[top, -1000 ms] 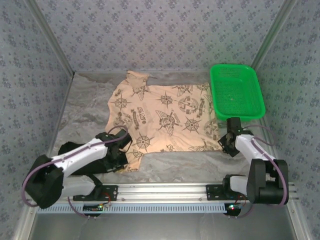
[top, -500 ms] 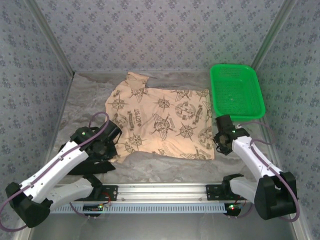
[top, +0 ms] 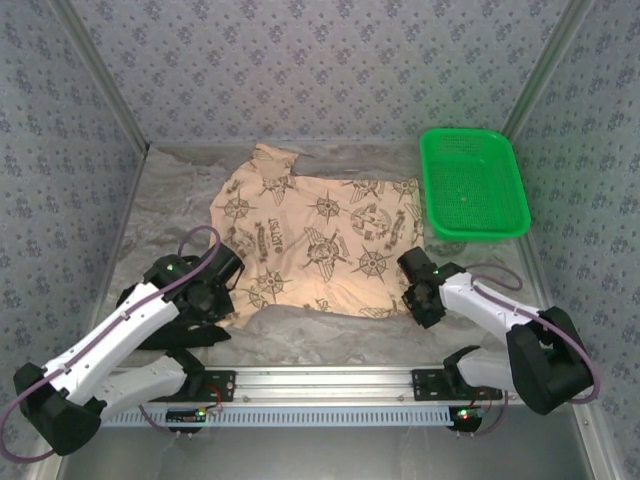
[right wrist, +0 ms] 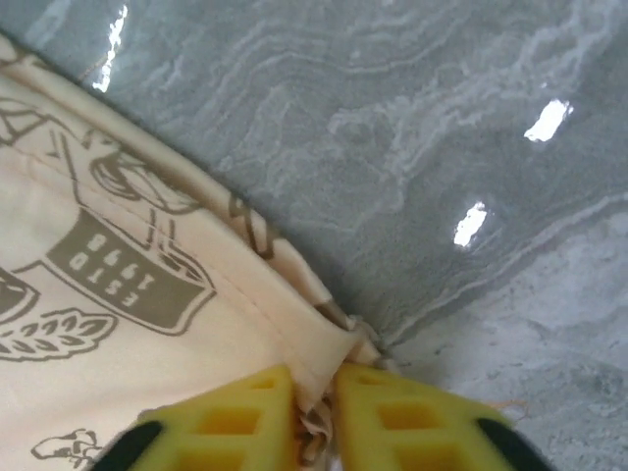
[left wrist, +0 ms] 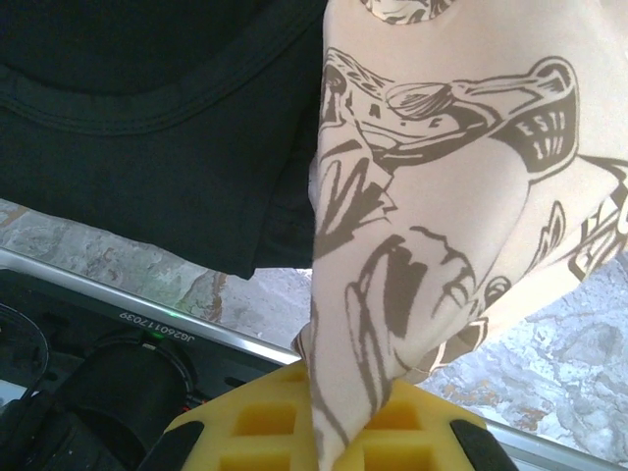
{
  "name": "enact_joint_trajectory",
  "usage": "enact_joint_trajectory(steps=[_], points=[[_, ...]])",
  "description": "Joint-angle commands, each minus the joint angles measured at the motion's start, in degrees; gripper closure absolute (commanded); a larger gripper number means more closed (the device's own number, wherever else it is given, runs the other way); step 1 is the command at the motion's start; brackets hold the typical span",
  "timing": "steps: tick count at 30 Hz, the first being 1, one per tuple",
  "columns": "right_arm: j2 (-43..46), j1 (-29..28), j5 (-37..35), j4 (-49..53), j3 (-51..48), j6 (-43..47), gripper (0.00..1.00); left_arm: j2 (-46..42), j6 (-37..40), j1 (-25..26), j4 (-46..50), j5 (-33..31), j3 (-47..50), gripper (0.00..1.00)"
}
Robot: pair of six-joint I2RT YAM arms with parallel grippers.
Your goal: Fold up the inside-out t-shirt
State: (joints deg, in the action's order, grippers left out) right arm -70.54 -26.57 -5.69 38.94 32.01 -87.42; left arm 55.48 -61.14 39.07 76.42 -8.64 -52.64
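Where the left claw (left wrist: 329,417) shows in its wrist view, its yellow fingers are closed on a pinch of the shirt (top: 320,235), and the printed cloth rises straight up from between them. Just left of that pinch, beyond the claw, lies a black garment (left wrist: 147,118), partly covered by the shirt. Under it is the marbled table (right wrist: 412,128), and nearer than the claw a metal rail (top: 330,382). The right claw (right wrist: 314,412) is clamped on the shirt too. It grips a bunched hem corner, with cloth spreading away to its left and bare table ahead and to its right. From above, the shirt lies spread flat between the two claws and beyond them. The left claw is at its near left corner and the right claw at its near right corner. A green basket (top: 475,185) sits beyond the right claw, well apart from it and just beside the shirt's far right edge.
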Motion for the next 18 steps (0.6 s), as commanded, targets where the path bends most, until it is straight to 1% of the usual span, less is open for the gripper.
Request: enact_joint_trajectory(steps=[1,3,5,8,10,13,16,18], points=[[-0.16,0.02,-2.57,1.33,-2.53,-4.34,1.0,0.37,-0.3,-0.4,2.54,-1.53,-0.62,1.0],[2.16,-0.08,-3.75,4.0,-2.28,-4.64,1.0,0.09,-0.19,-0.42,2.94,-1.84,-0.92,1.0],[4.99,-0.15,-4.63,7.29,-1.58,-4.72,1.0,-0.34,1.65,-0.41,3.37,-2.35,-1.68,1.0],[8.09,-0.19,-4.26,11.09,-0.24,-4.49,1.0,-0.05,4.28,-0.45,5.66,-3.44,-3.97,1.0],[8.54,-0.06,-4.03,13.46,1.55,-4.05,1.0,0.7,5.86,-0.43,6.83,-4.9,-6.11,1.0],[5.96,2.34,-4.22,13.28,5.57,-0.44,1.0,3.58,8.89,-0.48,5.79,-9.54,-9.28,1.0],[0.85,5.28,-4.8,11.93,10.28,2.87,1.0,8.4,12.19,-1.7,3.32,-10.84,-11.84,1.0],[-2.45,6.92,-4.63,10.43,13.17,4.74,1.0,11.85,13.68,-3.83,1.99,-11.35,-13.68,1.0]])
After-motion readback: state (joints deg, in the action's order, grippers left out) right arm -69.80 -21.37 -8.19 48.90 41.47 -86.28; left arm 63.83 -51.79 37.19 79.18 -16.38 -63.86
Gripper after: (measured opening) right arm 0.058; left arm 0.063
